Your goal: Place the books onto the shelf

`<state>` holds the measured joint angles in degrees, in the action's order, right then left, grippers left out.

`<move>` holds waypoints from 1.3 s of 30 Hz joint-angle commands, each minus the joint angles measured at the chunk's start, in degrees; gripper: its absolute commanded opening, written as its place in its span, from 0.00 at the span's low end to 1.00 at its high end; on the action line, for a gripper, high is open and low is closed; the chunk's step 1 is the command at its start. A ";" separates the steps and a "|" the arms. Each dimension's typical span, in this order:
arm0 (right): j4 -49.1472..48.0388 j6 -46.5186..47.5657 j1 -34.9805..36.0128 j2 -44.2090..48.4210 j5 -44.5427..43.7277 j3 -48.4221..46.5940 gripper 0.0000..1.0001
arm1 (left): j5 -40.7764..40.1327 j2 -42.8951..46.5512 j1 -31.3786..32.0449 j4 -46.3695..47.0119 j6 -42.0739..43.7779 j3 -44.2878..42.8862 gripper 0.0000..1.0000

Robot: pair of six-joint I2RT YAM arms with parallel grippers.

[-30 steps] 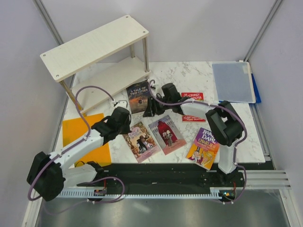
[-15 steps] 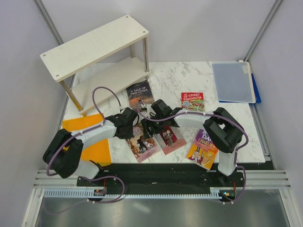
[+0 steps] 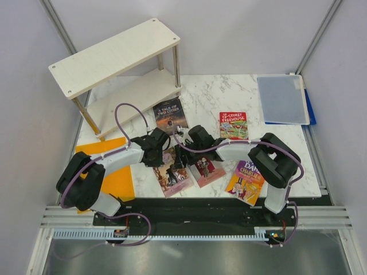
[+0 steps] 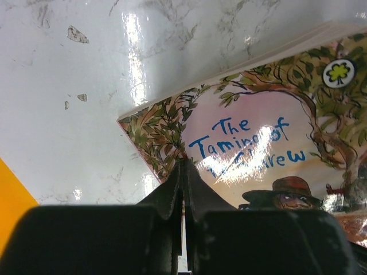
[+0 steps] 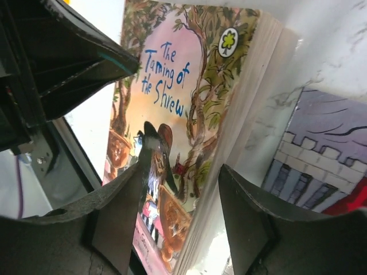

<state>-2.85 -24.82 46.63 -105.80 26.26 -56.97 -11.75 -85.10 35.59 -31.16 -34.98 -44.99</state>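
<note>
Five books lie flat on the worktop [image 3: 200, 91]: a dark book [image 3: 170, 116], a red book [image 3: 233, 124], a Roald Dahl book [image 3: 245, 182], a pink book [image 3: 176, 179] and a lilac book [image 3: 211, 171]. None is on the shelf [image 3: 114, 54] yet.

Both arms meet at the pink book, near the front edge of the worktop. So the step in hand looks like picking up this first book.

The left claw [image 4: 184, 166] is shut tight, with its tip at the edge of the cover, near a corner. Maybe it is there to hold the book in place.

The right claw [image 5: 186, 157] is open. One finger is over the cover. The other is past the page edge, over the gap beside the lilac book.

I think the next move is to slip one finger under the page edge and pinch, because the book is thin and lies flat. After that, the book has a long way to go to the shelf at the back.

Some things are hard to see. From above, the arms hide the claw tips and the top of the pink book. I cannot tell if a finger touches the book, or if its edge is lifted.
</note>
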 commanded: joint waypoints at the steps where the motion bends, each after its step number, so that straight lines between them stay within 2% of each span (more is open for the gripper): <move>1: -17.97 -9.61 1.36 2.09 5.90 3.44 0.62 | 3.92 -4.81 0.18 4.44 -3.08 2.98 0.02; 7: -20.97 -13.59 1.80 -6.87 8.29 -1.11 0.58 | 5.59 -6.21 0.44 5.84 -2.72 1.75 0.02; 10: -20.97 -14.20 1.88 -9.68 8.02 -3.40 0.48 | 5.68 -6.57 0.79 6.19 -2.72 1.40 0.02; 11: -21.14 -14.29 1.88 -10.73 8.36 -3.93 0.28 | 5.60 -6.57 0.88 6.37 -2.81 1.57 0.02; 13: -18.61 -13.68 1.80 -11.79 8.02 -6.12 0.00 | 5.60 -6.66 0.97 6.55 -2.72 1.75 0.02; 16: -17.80 -12.45 1.10 -11.10 6.00 -5.70 0.00 | 4.37 -4.82 0.97 6.37 -1.94 1.93 0.02; 18: -17.80 -11.75 -0.48 -9.61 4.94 -5.61 0.00 | 1.82 0.62 0.97 5.67 -1.93 2.10 0.23; 19: -17.54 -11.31 -1.79 -8.91 4.59 -6.13 0.00 | 0.69 3.60 0.97 5.32 -2.19 2.19 0.38; 21: -16.05 -9.73 -3.29 -8.37 4.33 -8.40 0.00 | -1.96 11.86 0.97 4.79 -2.55 2.54 0.54; 22: -15.61 -9.29 -4.87 -8.20 4.32 -9.29 0.00 | -2.57 14.32 0.97 4.88 -2.46 2.63 0.58; 23: -15.43 -9.20 -5.67 -8.11 4.41 -10.17 0.00 | -3.36 18.79 0.97 4.88 -2.20 2.72 0.58; 26: -16.39 -9.54 -8.66 -7.41 5.20 -13.25 0.00 | -4.42 24.44 0.97 6.81 -1.14 4.46 0.59; 30: -19.99 -12.00 -11.30 -5.39 5.64 -14.22 0.00 | -3.55 35.84 0.97 13.91 -0.79 10.44 0.58; 33: -24.11 -14.37 -12.79 -4.16 8.18 -13.52 0.00 | -2.66 41.22 0.97 21.13 -0.96 15.80 0.60; 34: -25.61 -15.51 -13.66 -3.54 9.93 -13.08 0.00 | -2.49 43.42 1.06 23.83 -0.70 16.77 0.77; 35: -28.58 -18.05 -14.02 -3.28 10.56 -12.64 0.00 | -2.40 44.22 0.97 25.08 -0.35 18.78 0.84; 37: -31.15 -19.91 -14.72 -2.84 13.10 -11.94 0.00 | -2.67 45.02 0.97 26.93 -0.70 20.20 0.94; 39: -33.44 -21.93 -14.82 -2.66 14.69 -11.76 0.00 | -1.44 44.67 0.97 30.36 -0.44 21.44 0.95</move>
<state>-26.24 -41.41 31.90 -112.14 35.27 -68.97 -13.52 -40.62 36.40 -11.09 -35.68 -25.61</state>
